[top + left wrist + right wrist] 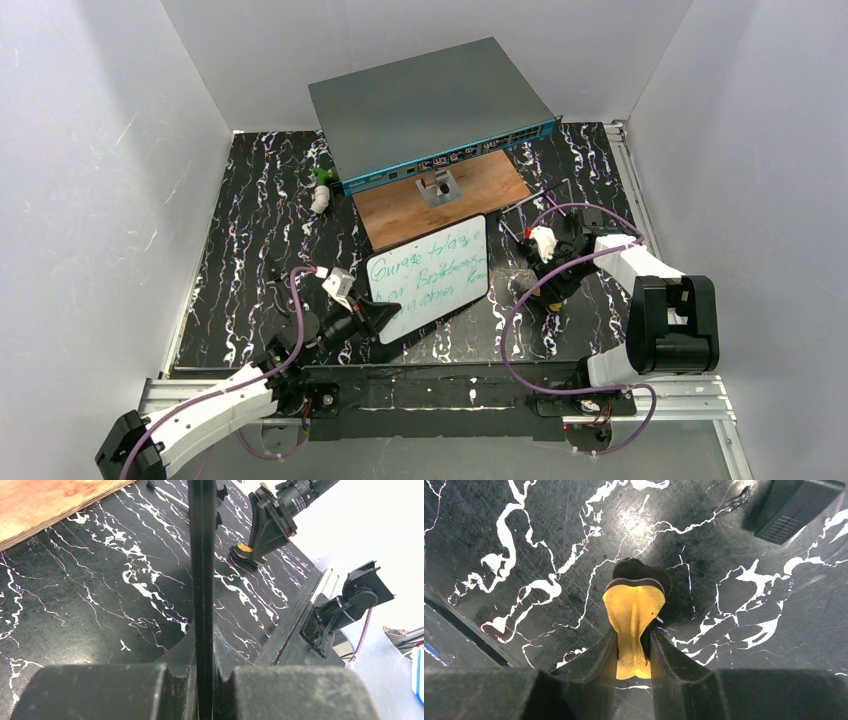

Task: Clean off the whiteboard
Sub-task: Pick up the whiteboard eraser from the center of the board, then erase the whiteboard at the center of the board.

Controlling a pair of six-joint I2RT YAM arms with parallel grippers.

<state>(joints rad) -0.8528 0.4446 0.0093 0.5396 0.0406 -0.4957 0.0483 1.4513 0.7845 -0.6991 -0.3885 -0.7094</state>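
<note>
Left gripper is clamped on the whiteboard's near-left corner, mid-table toward the near edge. The right gripper sits to its right, apart. Left wrist: the whiteboard's dark rim is pinched edge-on between the jaws. Right wrist: the fingers squeeze a yellow eraser, its dark base on the table.

You are working in a robotics lab test cell: plain white panels wall in a black marbled table on three sides, aluminium rails edge it, and two robot arms trailing purple cables are bolted at its near edge.
</note>
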